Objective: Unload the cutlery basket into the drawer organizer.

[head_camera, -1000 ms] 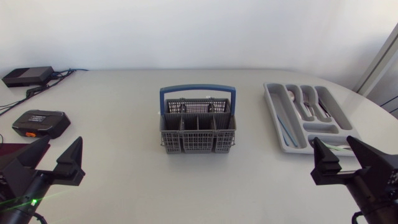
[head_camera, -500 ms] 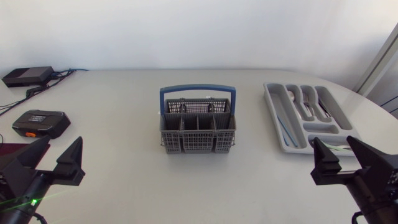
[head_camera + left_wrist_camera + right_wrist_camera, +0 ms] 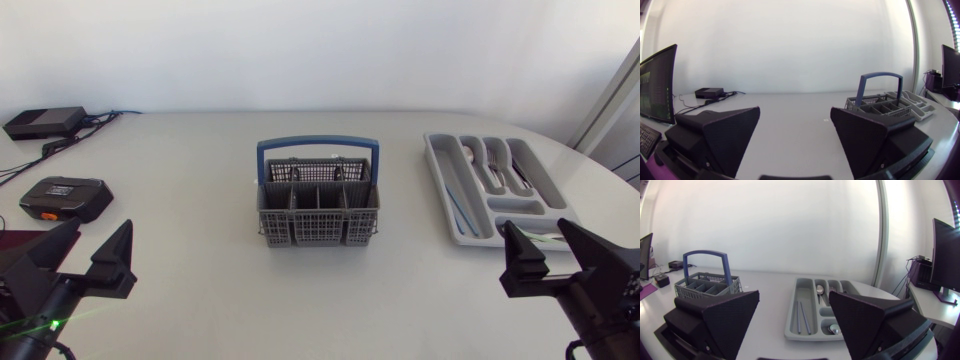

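The grey cutlery basket (image 3: 318, 213) with its blue handle upright stands mid-table; I see no cutlery sticking out of it. It also shows ahead and off to one side of each gripper: basket (image 3: 879, 103), basket (image 3: 706, 284). The grey drawer organizer (image 3: 494, 186) lies at the right with forks, a spoon and thin sticks in its compartments; organizer (image 3: 816, 307) sits just ahead of my right gripper. My left gripper (image 3: 88, 260) rests open at the near left edge, nothing between its fingers. My right gripper (image 3: 557, 259) rests open at the near right, beside the organizer's front end.
A black box with an orange mark (image 3: 65, 198) lies at the left edge, close to my left arm. Another black device (image 3: 45, 122) with cables sits at the far left corner.
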